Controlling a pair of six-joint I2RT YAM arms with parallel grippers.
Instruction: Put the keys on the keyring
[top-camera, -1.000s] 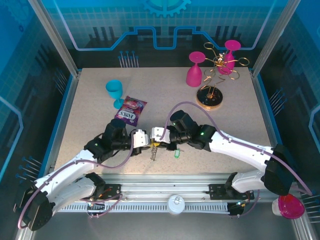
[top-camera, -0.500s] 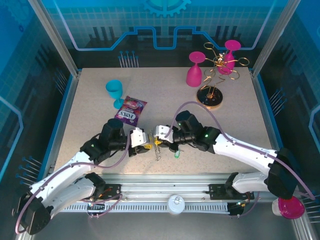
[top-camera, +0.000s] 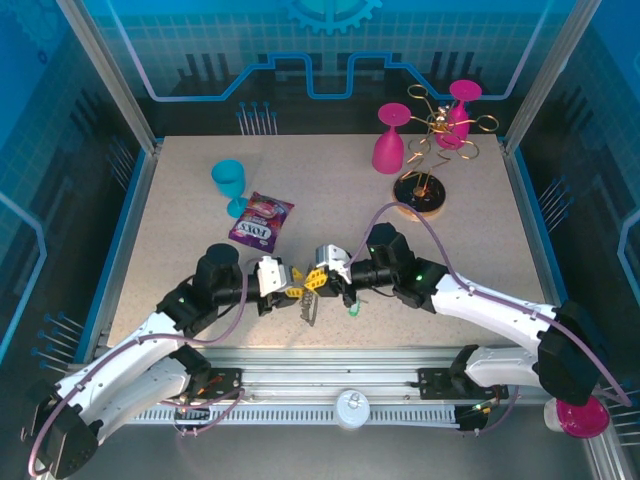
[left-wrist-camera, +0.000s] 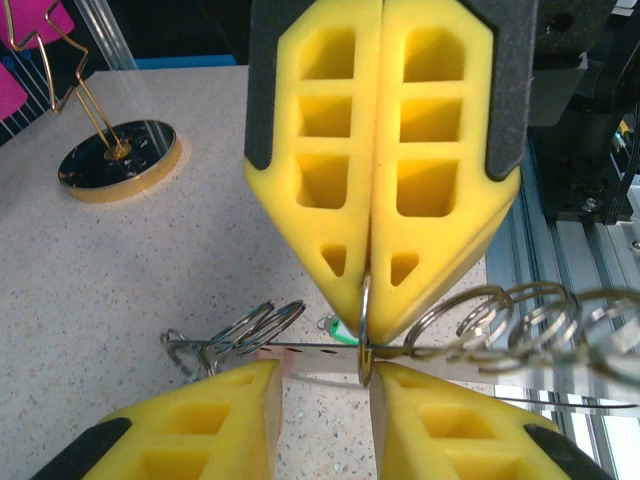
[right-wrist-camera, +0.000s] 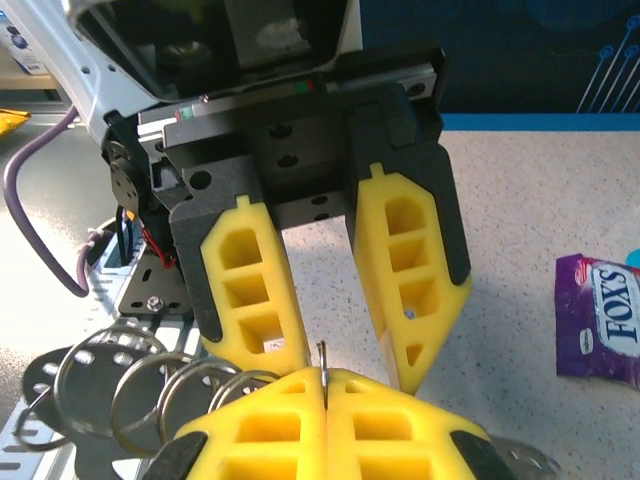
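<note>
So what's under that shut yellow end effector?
A thin metal ring pinched in the right end effector, with speckled table beneath. A green tag peeks out behind; its key is covered.

Purple snack packet just beside teal cup; pink glass near gold rack.

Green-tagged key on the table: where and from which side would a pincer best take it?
Grip the green-tagged key by its plastic tag, coming straight down from above. It lies on the table, and the tag looks like its bulkiest part; the metal blade is too small to make out. The right pincer, nearest it, is shut on the keyring.
</note>
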